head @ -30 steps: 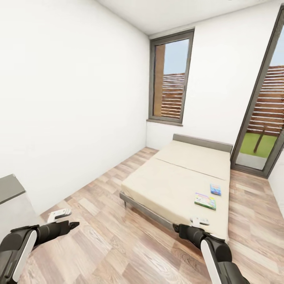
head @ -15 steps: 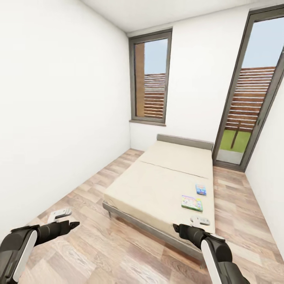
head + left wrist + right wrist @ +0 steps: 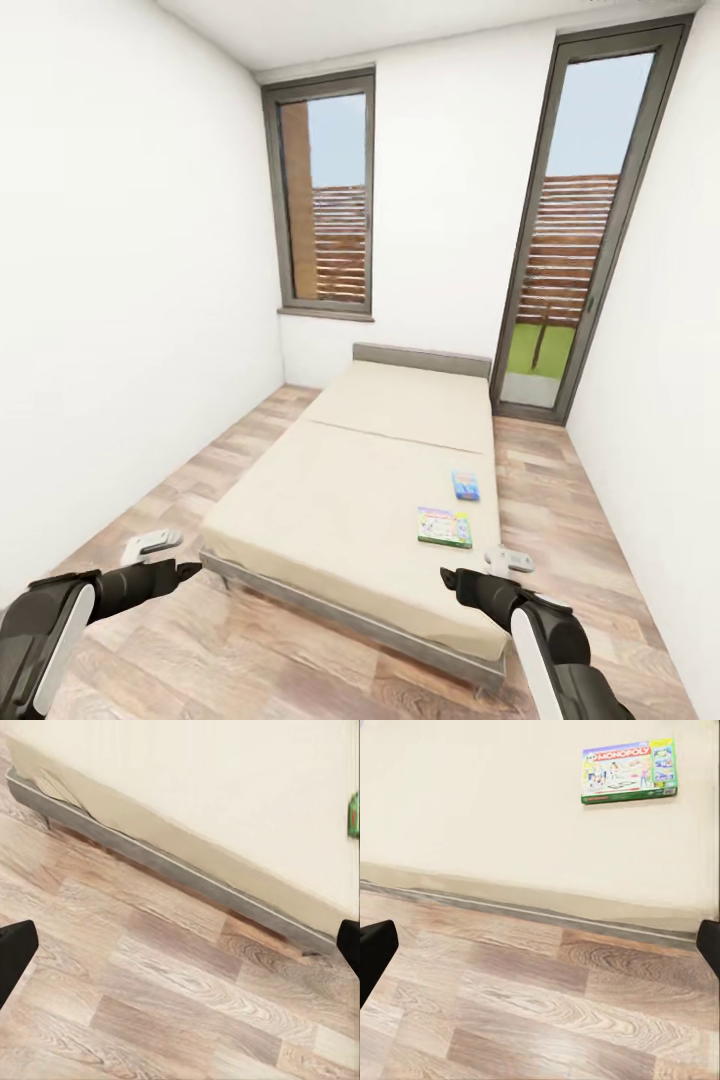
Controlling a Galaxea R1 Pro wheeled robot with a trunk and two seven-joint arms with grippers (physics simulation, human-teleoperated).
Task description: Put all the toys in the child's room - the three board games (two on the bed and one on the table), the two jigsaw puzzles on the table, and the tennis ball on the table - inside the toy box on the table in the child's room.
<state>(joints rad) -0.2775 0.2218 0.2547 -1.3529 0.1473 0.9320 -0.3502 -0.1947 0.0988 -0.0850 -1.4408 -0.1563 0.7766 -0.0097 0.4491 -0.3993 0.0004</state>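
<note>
Bed [image 3: 370,470] with beige mattress sections runs down the middle of the narrow child's room [image 3: 130,300], headboard at the far wall between two tall windows [image 3: 325,195]. Two board games lie near its right edge: a green-edged Monopoly box [image 3: 445,526] nearer, a blue box [image 3: 465,486] just beyond, apart. Left gripper [image 3: 150,545] and right gripper [image 3: 508,559] hover low over the wood floor [image 3: 200,640], jaws released and empty.

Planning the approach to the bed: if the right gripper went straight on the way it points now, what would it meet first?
Probably the bed. The right gripper is open and empty, aimed over bare floor toward the bed's near edge. The green board game lies farther on, on the mattress. Depth is unclear.
</note>
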